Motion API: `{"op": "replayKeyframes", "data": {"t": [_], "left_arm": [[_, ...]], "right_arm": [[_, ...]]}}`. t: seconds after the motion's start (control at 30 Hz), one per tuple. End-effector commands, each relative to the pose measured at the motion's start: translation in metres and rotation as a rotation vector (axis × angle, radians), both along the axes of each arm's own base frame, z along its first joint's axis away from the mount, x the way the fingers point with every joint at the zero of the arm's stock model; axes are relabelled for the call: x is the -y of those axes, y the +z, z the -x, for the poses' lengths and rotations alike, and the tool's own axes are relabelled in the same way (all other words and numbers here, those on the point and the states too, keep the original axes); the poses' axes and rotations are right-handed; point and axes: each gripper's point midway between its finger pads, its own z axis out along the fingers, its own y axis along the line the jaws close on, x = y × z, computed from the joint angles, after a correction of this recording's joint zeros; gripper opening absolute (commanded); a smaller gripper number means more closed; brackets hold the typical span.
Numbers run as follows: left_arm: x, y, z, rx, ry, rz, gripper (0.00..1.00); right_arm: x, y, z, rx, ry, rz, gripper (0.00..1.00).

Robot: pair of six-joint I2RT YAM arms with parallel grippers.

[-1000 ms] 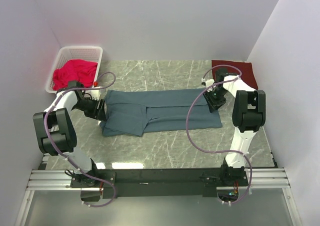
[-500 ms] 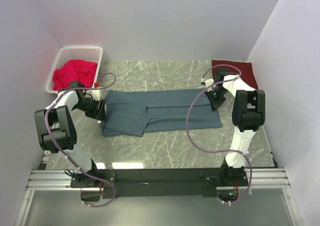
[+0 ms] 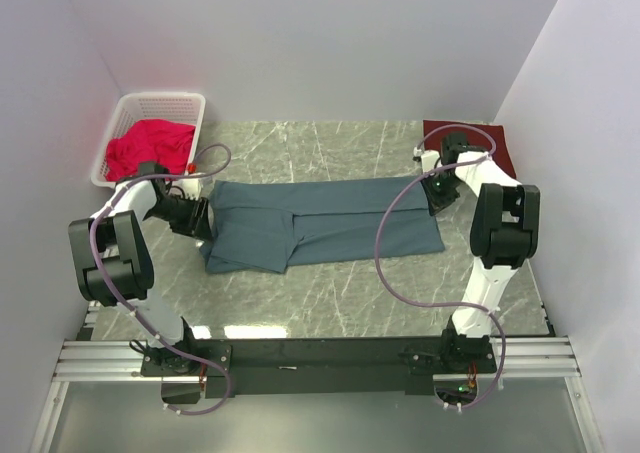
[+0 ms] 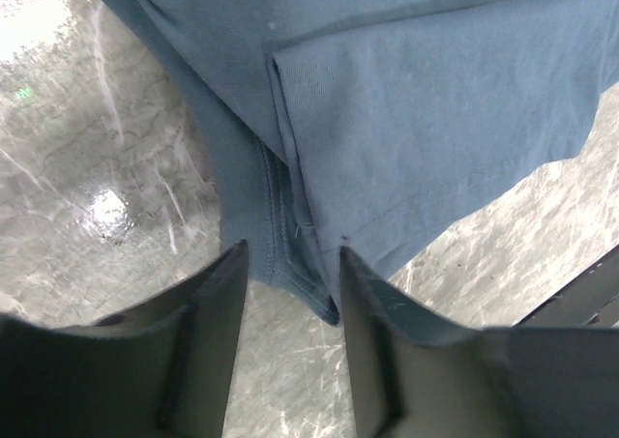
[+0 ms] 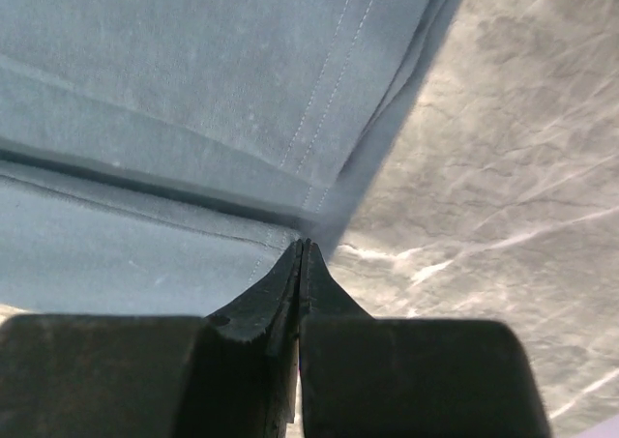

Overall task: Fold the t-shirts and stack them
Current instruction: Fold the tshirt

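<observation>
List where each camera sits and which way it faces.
Top external: above and behind the bases, looking down on the table; both arms show, one at each end of the blue-grey t-shirt.
Left wrist: on the left arm, looking past the open left gripper onto the shirt's folded edge.
Right wrist: looking past the shut right gripper at the shirt's hem.
Shared: all three see that shirt on marble.

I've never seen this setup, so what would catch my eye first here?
A slate blue-grey t-shirt lies folded into a long band across the marble table, with the left gripper open at its left end and the right gripper shut at its right end. Bright red cloth fills the white basket in the far left corner.
</observation>
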Motion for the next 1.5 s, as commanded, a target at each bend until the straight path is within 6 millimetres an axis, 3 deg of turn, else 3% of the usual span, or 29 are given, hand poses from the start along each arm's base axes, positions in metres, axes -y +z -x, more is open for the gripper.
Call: {"op": "replayKeyframes", "data": {"t": [0.0,0.13,0.27,0.43,0.57,0.67,0.7,0.77,0.8,0.9,1.03,1.27,1.47], "left_arm": [[0.001,0.014,-0.012,0.051,0.001,0.008,0.49],[0.001,0.009,-0.004,0.031,-0.003,0.005,0.51],[0.007,0.005,0.012,-0.004,-0.013,0.022,0.48],[0.011,-0.004,0.028,-0.045,-0.021,0.032,0.45],[0.017,-0.006,0.031,-0.053,-0.028,0.044,0.45],[0.023,-0.004,0.030,-0.046,-0.038,0.043,0.44],[0.025,-0.004,0.030,-0.044,-0.043,0.040,0.43],[0.026,-0.003,0.029,-0.039,-0.040,0.037,0.42],[0.027,-0.003,0.029,-0.039,-0.040,0.034,0.41],[0.025,-0.003,0.028,-0.033,-0.036,0.023,0.38],[0.026,0.001,0.027,-0.025,-0.031,0.027,0.35],[0.026,0.006,0.027,-0.007,-0.030,0.023,0.29],[0.026,0.007,0.028,0.001,-0.029,0.020,0.34]], "right_arm": [[-0.001,0.010,-0.010,0.048,-0.027,0.006,0.00],[-0.009,0.029,-0.012,0.075,-0.048,-0.031,0.39],[-0.051,0.068,-0.009,0.140,-0.026,-0.185,0.40],[-0.146,0.095,0.024,0.104,0.067,-0.446,0.34],[-0.229,0.099,0.055,0.031,0.107,-0.648,0.33],[-0.271,0.105,0.067,0.000,0.097,-0.756,0.35],[-0.289,0.098,0.083,-0.037,0.121,-0.767,0.35],[-0.312,0.096,0.092,-0.056,0.107,-0.805,0.36],[-0.330,0.095,0.106,-0.080,0.135,-0.814,0.39],[-0.363,0.092,0.124,-0.099,0.134,-0.850,0.47],[-0.391,0.079,0.141,-0.148,0.108,-0.852,0.59],[-0.422,0.044,0.162,-0.281,0.077,-0.825,0.57],[-0.426,0.025,0.163,-0.346,0.033,-0.805,0.54]]}}
